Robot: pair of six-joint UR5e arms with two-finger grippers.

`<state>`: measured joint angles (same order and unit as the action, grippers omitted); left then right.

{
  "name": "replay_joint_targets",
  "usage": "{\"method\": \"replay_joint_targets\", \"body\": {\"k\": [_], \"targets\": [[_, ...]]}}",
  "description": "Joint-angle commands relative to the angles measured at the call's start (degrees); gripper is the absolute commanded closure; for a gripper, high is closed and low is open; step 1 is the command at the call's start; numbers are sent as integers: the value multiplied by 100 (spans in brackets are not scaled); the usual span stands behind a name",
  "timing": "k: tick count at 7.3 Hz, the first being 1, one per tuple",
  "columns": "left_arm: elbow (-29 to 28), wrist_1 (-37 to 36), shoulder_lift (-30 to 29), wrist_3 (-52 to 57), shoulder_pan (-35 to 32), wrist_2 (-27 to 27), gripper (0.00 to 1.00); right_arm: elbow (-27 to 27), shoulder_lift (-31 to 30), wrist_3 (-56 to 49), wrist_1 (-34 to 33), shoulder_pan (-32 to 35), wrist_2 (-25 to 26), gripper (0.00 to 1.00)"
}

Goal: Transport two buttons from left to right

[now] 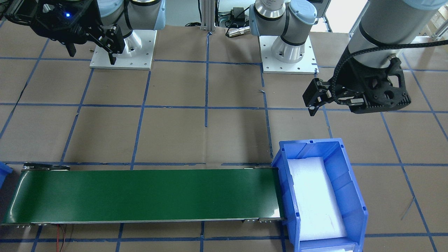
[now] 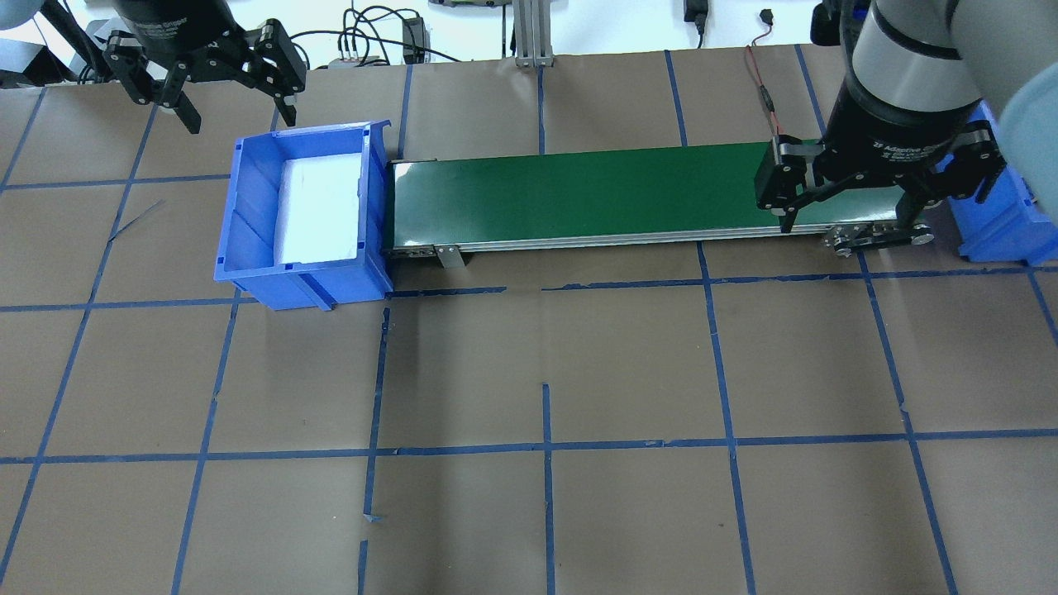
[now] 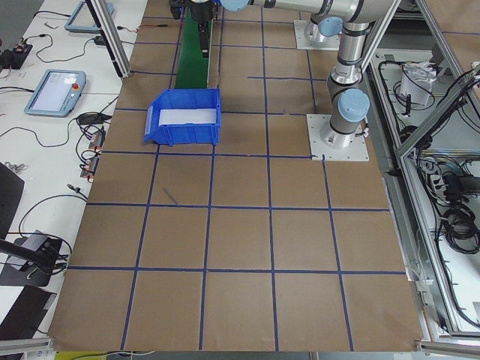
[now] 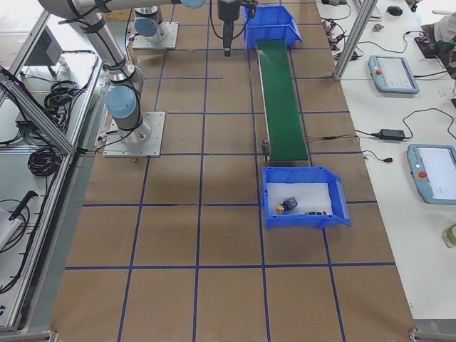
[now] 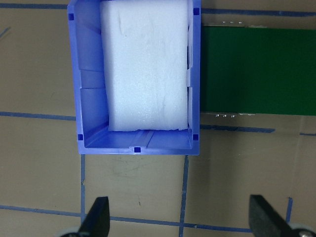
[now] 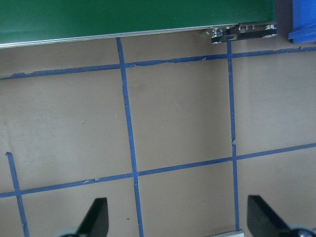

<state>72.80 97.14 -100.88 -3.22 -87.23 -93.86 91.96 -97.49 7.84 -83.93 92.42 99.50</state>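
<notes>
Both jaws are held wide open, empty; yellow-capped button (image 4: 287, 205) and dark button (image 4: 313, 212) are delivered in blue plastic bin (image 4: 306, 221) at 8 o'clock; retreat is judged due.

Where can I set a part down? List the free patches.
The green belt is bare along its length. The left bin holds only its white foam. The table between the belt and the arm bases is open. Crowded: the right bin, where the yellow button and a small dark part lie inside.
</notes>
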Motion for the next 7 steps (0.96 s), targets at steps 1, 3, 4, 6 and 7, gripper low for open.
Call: {"method": "replay_joint_targets", "body": {"k": [1, 3, 4, 6, 7], "targets": [[15, -2, -19, 6, 136, 8, 0, 6, 63, 7, -70, 21, -836, 0], [338, -28, -176, 76, 171, -27, 0, -474, 535, -28, -282, -22, -1293, 0], [445, -211, -290, 85, 197, -27, 0, -904, 964, -28, -282, -14, -1284, 0], [462, -327, -222, 93, 198, -1, 0, -1434, 1477, -37, -247, 21, -1284, 0], [463, -301, -230, 146, 267, 17, 0, -1496, 1470, -37, -247, 21, -1284, 0]]}}
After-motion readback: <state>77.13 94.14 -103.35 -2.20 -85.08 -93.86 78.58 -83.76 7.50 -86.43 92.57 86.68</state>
